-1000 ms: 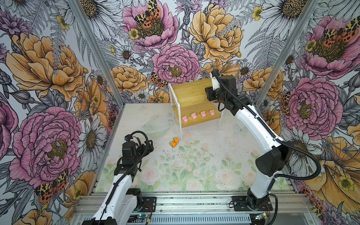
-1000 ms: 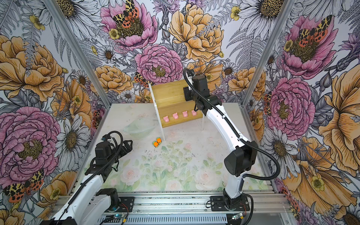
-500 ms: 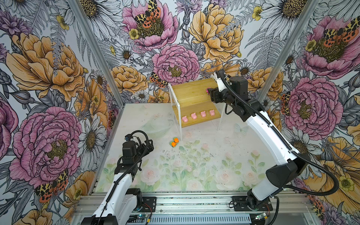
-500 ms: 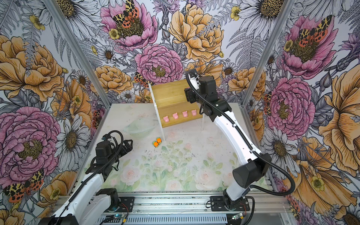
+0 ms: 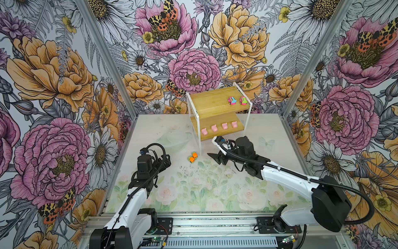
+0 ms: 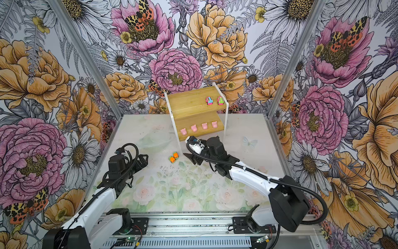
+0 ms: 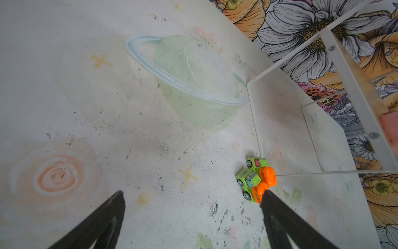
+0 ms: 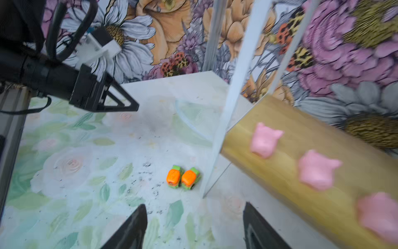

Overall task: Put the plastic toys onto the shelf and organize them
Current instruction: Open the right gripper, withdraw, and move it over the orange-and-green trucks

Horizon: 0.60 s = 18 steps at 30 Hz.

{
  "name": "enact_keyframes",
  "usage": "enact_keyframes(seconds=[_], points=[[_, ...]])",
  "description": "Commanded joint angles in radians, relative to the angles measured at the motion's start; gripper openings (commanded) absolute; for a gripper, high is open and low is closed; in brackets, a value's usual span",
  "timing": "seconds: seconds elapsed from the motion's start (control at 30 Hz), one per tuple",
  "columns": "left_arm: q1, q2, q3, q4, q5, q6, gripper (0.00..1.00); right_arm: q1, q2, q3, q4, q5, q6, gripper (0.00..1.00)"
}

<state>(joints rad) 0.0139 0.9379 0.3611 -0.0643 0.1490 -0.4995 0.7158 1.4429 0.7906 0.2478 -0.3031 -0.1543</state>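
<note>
Topping the shelf (image 5: 209, 101), pink cars (image 5: 231, 100); below, pigs (image 5: 214, 128).

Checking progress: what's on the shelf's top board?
A teal-topped pink car and a green-topped pink car, together near the right end of the top board. Beneath it, the lower board is partly covered.

On the shelf (image 5: 206, 101) we see two cars (image 5: 231, 100) above, four pigs (image 5: 214, 128) below; two more cars (image 5: 191, 159) stand before it on the table (image 5: 215, 189).

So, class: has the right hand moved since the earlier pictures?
Yes: the right hand dropped from atop the shelf toward the table, beside the orange-and-green cars.
</note>
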Motion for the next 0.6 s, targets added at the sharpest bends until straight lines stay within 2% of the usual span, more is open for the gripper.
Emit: enact_keyframes(seconds=[0.0,0.4,0.57], points=[[-0.011,0.015,-0.008,0.05,0.012,-0.016,0.99,0.042,0.088,-0.044,0.325,-0.006,0.08,0.69],[-0.048,0.062,-0.016,0.101,0.008,-0.033,0.99,0.102,0.46,-0.037,0.696,0.034,0.154,0.67],[-0.06,0.063,-0.01,0.093,0.0,-0.026,0.99,0.13,0.539,-0.013,0.736,0.064,0.154,0.67]])
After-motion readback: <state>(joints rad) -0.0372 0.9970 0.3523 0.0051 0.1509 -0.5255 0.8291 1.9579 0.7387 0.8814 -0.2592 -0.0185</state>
